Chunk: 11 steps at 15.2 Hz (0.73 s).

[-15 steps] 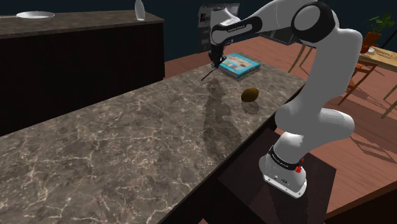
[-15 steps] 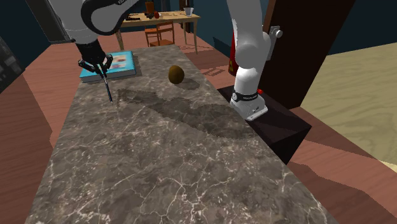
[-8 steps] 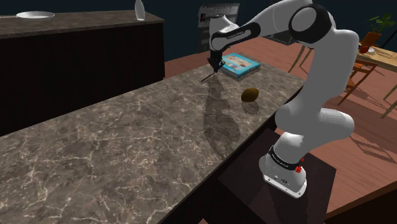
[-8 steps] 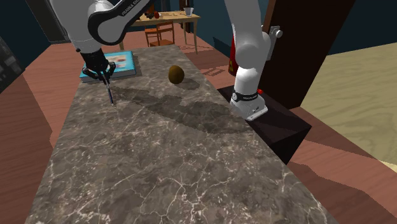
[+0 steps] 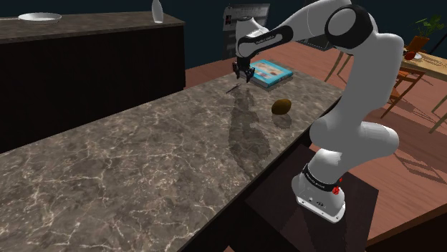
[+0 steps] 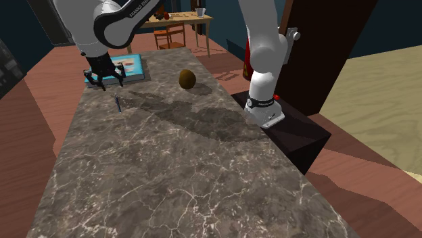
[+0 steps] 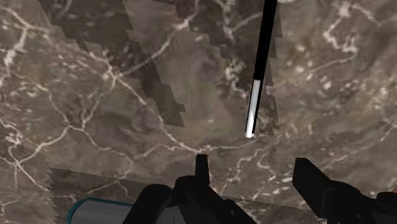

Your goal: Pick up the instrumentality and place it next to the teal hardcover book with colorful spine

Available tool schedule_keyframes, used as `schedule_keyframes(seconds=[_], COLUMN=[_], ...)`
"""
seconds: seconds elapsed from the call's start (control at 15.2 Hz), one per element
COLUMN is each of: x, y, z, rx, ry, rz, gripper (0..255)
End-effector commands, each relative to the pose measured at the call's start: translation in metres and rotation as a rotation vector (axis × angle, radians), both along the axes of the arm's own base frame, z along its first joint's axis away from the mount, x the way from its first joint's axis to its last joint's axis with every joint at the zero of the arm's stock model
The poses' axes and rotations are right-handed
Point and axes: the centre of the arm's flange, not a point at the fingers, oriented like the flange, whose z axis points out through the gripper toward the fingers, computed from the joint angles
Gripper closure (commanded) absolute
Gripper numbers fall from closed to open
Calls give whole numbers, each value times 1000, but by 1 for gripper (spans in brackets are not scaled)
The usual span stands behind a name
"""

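Thin stick (image 6: 118, 103) has dropped onto the counter (image 6: 176, 176), gripper (image 6: 105, 82) wide open now; wrist view shows its white tip, second exterior view the teal book (image 6: 132, 66) nearby.

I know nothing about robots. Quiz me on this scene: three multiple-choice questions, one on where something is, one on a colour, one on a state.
1. Where is the thin black stick, relative to the teal book?
A. on top of it
B. on the counter beside it
C. under it
2. What colour is the oval thing?
A. red
B. white
C. brown
3. How is the gripper?
A. open, holding nothing
B. shut on the stick
C. shut on the book
1 B: it lies flat on the marbled top. 2 C: it is plain brown. 3 A: the wrist view shows its fingers apart, nothing between them.
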Motion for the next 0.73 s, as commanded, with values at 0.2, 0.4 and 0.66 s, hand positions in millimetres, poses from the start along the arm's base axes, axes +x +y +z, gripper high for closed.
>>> schedule_keyframes(seconds=[0.2, 0.4, 0.66], x=[0, 0, 1], y=[0, 9, 11], z=[0, 38, 49], rx=[0, 0, 0], ry=[0, 0, 0], rz=[0, 0, 0], gripper=[0, 0, 0])
